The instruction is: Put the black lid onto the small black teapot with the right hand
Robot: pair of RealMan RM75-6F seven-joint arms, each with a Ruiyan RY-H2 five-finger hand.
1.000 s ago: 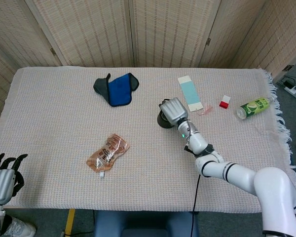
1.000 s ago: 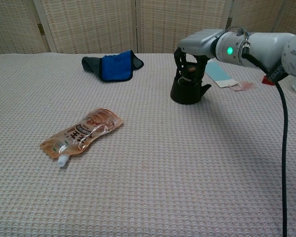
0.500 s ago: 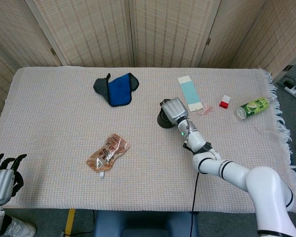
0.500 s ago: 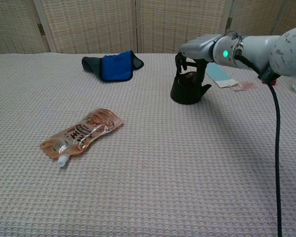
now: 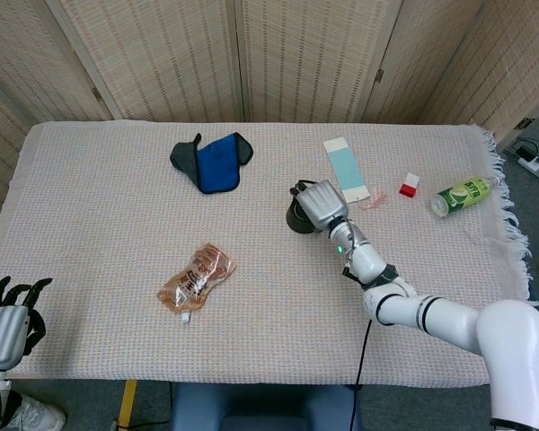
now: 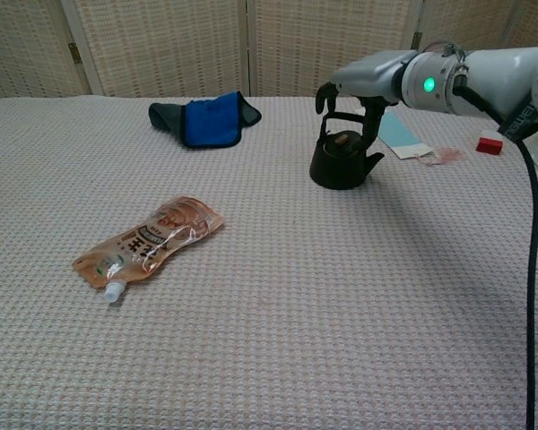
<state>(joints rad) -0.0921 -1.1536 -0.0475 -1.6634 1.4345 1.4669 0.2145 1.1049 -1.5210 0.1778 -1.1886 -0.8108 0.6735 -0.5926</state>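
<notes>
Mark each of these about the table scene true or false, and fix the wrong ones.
1. The small black teapot stands upright on the woven tablecloth. True.
2. The right hand is above the teapot. True.
3. The blue and grey cloth lies on top of the orange spouted pouch. False: they lie well apart.
4. The green plastic bottle stands upright. False: it lies on its side.
5. The left hand holds the teapot. False: it is off the table's near left corner, holding nothing.
</notes>
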